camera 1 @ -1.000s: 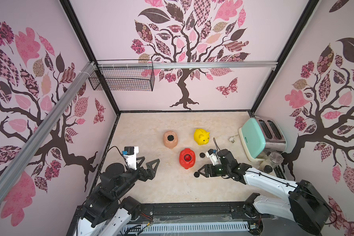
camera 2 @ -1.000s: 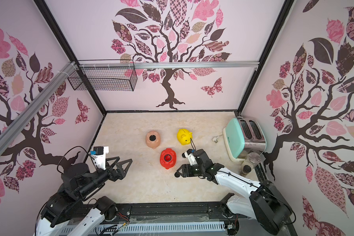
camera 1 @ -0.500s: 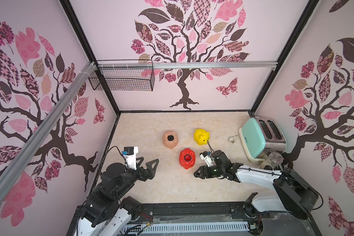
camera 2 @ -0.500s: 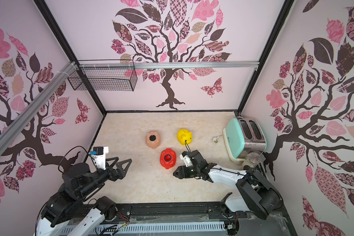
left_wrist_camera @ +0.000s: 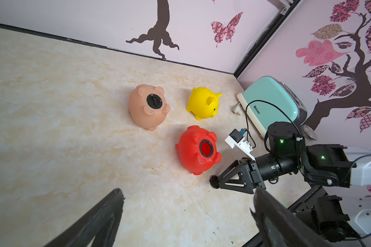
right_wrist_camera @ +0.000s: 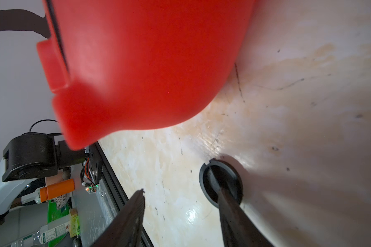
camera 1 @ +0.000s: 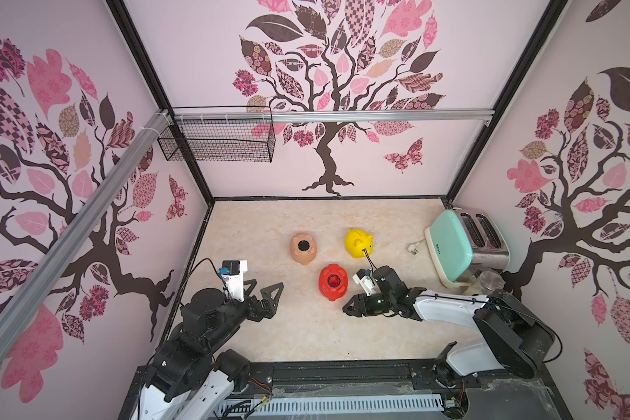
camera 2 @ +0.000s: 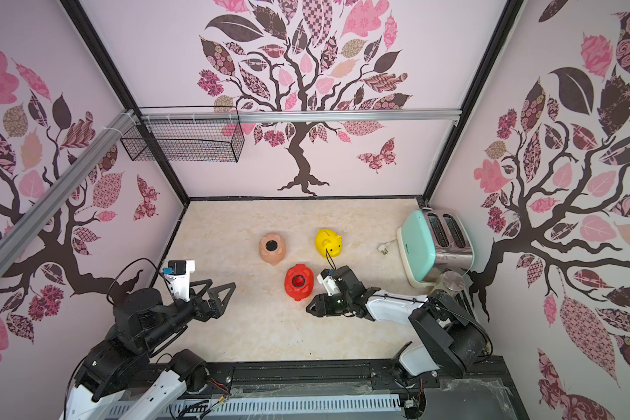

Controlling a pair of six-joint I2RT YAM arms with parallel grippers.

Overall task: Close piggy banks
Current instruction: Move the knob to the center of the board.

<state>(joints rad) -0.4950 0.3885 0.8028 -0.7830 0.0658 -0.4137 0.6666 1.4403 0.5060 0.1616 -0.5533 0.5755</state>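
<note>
since the right gripper (camera 1: 347,310) lies low on the worktop (camera 1: 306,338) with its jaws about half apart and only one finger over the small black plug (right_wrist_camera: 205,181), nothing looks clamped yet. the plug is thin and flat on a smooth surface, so i judge that closing jaws could skid or flip it away instead of catching it. the left gripper (camera 1: 268,286), across the worktop at about the same depth, hangs wide open and empty, well apart from everything. just beyond the plug the red pig (camera 1: 329,292) lies on its back, belly hole up and unplugged; it is round, so a nudge from the finger beside it, or a hard push when the plug goes in, could roll it and turn the hole away, with nothing steadying it. farther back the peach pig (left_wrist_camera: 141,115) lies belly up with a black stopper (left_wrist_camera: 154,101) seated in its hole, and the yellow pig (left_wrist_camera: 201,102) stands on its feet, belly hidden. the mint toaster (camera 1: 448,247) sits by the right wall, clear of the path, its cord end (camera 1: 411,248) just beside it, and a wire basket (camera 1: 215,143) hangs on the far wall.
</note>
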